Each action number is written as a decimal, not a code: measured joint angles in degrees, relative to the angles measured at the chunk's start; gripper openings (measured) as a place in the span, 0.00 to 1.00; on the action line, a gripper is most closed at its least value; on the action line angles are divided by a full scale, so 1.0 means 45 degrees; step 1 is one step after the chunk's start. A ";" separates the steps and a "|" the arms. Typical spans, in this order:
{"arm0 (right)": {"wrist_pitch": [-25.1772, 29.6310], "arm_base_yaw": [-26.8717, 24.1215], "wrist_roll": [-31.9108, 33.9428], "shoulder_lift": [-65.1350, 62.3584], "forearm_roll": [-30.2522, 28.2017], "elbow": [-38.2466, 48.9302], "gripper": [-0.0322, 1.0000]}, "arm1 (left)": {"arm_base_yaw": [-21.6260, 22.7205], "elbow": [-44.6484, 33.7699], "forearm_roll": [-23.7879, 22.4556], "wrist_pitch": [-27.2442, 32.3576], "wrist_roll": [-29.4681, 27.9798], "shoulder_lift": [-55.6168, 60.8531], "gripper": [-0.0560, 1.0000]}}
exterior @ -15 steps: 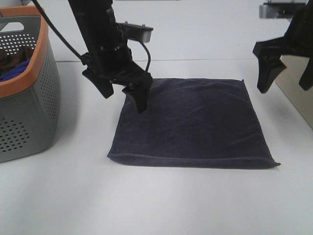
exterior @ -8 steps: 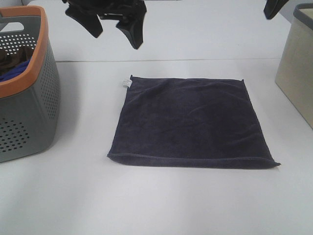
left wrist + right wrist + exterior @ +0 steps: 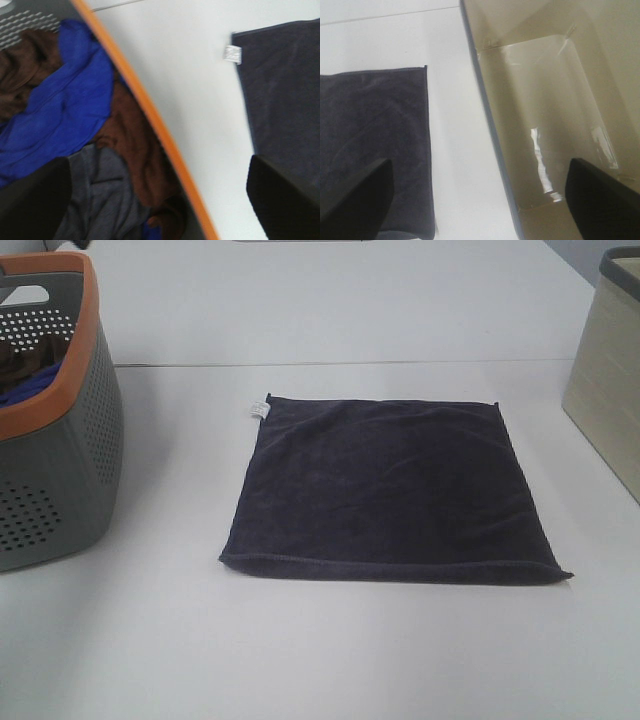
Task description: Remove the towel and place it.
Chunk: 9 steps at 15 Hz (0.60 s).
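Both jaws stand wide apart and hold nothing: in each wrist view the two dark tips sit at opposite lower corners with only open space between them. The left gripper (image 3: 160, 200) hangs above the rim of the grey basket with the orange edge (image 3: 92, 330), where a bright blue cloth (image 3: 65, 115) and a brown cloth (image 3: 135, 145) lie inside. The right gripper (image 3: 480, 200) hangs above the beige bin (image 3: 545, 125), which looks empty, with a smooth shiny lining. Only a small dark part of the left arm appears in the high view, at the top left edge.

The towel (image 3: 390, 490) lies flat and spread out on the white worktop (image 3: 320, 660), between the basket and the bin and apart from both. Its small white tag (image 3: 258, 408) is at the far corner on the basket side. The edges look straight, with no big folds.

I judge that the taking-out step is done and the placing is done or almost done, since the towel lies open on the worktop and no jaw touches it. If a next move is needed, it calls only for small care: to check that the cloth is flat, or to pinch one hemmed corner without dragging the whole square.
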State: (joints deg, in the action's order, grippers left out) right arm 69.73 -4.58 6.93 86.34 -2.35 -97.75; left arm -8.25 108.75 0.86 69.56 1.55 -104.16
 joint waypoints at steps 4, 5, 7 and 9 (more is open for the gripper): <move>-0.0013 -0.0102 -0.0611 -0.2445 0.0089 0.3298 0.78 | 0.2776 -0.3947 -0.0547 0.0000 -0.0064 0.3463 0.90; 0.0013 0.0178 -0.0611 -0.3361 -0.0076 0.4393 0.78 | 0.2992 -0.4749 -0.0649 0.0000 -0.0064 0.4342 0.90; 0.0013 0.0522 -0.0255 -0.5373 -0.0089 0.6303 0.78 | 0.3094 -0.6430 -0.0738 0.0013 -0.0064 0.6455 0.90; 0.0025 0.0598 0.0000 -0.7601 -0.0051 0.7741 0.78 | 0.3094 -0.7754 -0.0738 -0.0013 -0.0064 0.8289 0.90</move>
State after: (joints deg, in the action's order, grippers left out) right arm 69.84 -1.89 6.93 52.14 -2.58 -62.91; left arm 5.67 73.85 -2.46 69.50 1.26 -66.86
